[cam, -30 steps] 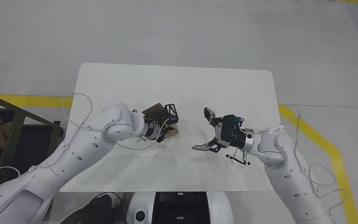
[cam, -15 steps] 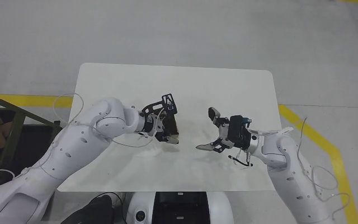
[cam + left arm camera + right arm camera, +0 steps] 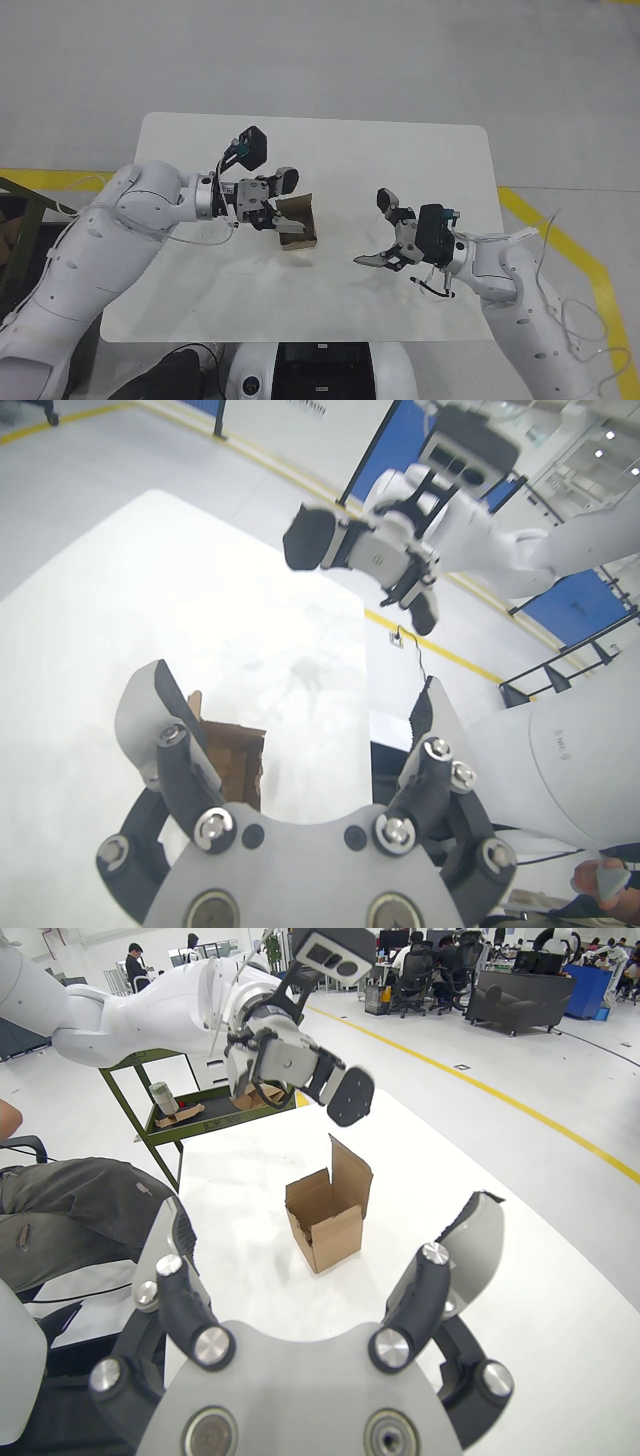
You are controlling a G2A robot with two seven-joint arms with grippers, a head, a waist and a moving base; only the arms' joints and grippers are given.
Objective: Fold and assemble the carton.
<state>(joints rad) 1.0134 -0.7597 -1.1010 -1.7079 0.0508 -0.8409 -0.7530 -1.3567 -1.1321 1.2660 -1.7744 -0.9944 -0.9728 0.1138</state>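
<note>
The carton (image 3: 298, 222) stands upright near the middle of the counter (image 3: 400, 160), its mouth open upward and one tall flap raised on the side toward the counter's far edge. The left tool, spread wide and empty, hangs just above and beside the flap, so it is much the nearer. The right tool (image 3: 373, 230), also spread and empty, faces the carton from well apart on the opposite side.
</note>
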